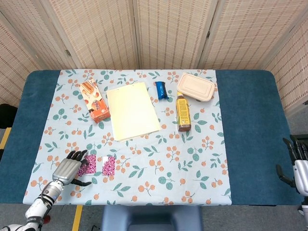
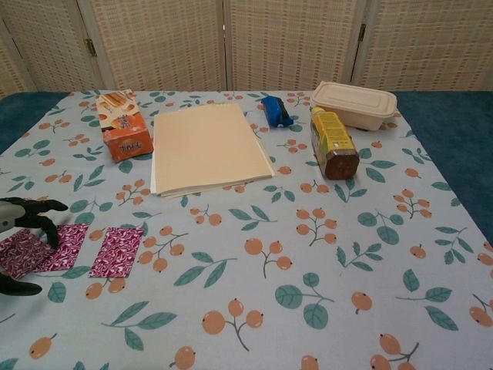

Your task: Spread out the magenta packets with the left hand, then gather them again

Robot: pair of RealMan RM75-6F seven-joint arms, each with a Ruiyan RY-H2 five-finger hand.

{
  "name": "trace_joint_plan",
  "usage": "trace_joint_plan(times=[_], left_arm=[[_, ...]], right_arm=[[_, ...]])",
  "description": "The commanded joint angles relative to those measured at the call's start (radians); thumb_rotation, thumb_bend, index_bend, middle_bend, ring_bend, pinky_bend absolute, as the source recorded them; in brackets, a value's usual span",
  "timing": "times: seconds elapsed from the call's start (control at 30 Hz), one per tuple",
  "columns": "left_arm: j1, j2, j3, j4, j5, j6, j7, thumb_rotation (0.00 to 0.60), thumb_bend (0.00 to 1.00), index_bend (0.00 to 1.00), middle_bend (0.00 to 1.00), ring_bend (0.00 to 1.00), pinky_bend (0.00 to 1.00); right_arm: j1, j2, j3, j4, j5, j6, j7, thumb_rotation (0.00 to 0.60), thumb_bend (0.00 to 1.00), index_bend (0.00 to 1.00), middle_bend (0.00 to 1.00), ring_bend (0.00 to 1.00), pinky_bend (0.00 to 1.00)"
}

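I am resting my left robot hand [image 1: 70, 168] over the magenta packets [image 2: 73, 249], which are lying flat near the front left edge of the table [image 1: 250, 120], one sitting just apart to the right. My fingers [image 2: 37, 212] are spread and holding the leftmost packet. I am judging the risk to be a slip: thin packets on the smooth floral cloth [image 1: 192, 159] could slide together under my fingertips instead of fanning out, or skid off the near edge. My right robot hand [image 1: 297, 166] is hanging open, well apart.

Orange snack box [image 1: 95, 101], cream paper stack [image 1: 132, 110], blue packet [image 1: 161, 90], lying bottle [image 1: 182, 113], beige lidded container [image 1: 196, 87], floral tablecloth [image 1: 192, 163]
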Motion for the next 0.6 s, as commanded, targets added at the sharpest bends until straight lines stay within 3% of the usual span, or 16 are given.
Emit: trace_joint_plan(times=[0.03,0.6], left_arm=[[0.002,0.004,0.003,-0.006,-0.001,0.005,0.001,0.317,0.10,0.32,0.00,0.00,0.00],[0.045,0.055,0.036,-0.017,-0.001,0.031,-0.031,0.320,0.10,0.32,0.00,0.00,0.00]], right_arm=[[0.000,0.000,-0.001,-0.001,-0.001,0.000,0.000,0.600,0.46,0.00,0.00,0.00,0.00],[0.004,0.002,0.001,-0.009,-0.005,-0.002,-0.009,0.600,0.46,0.00,0.00,0.00,0.00]])
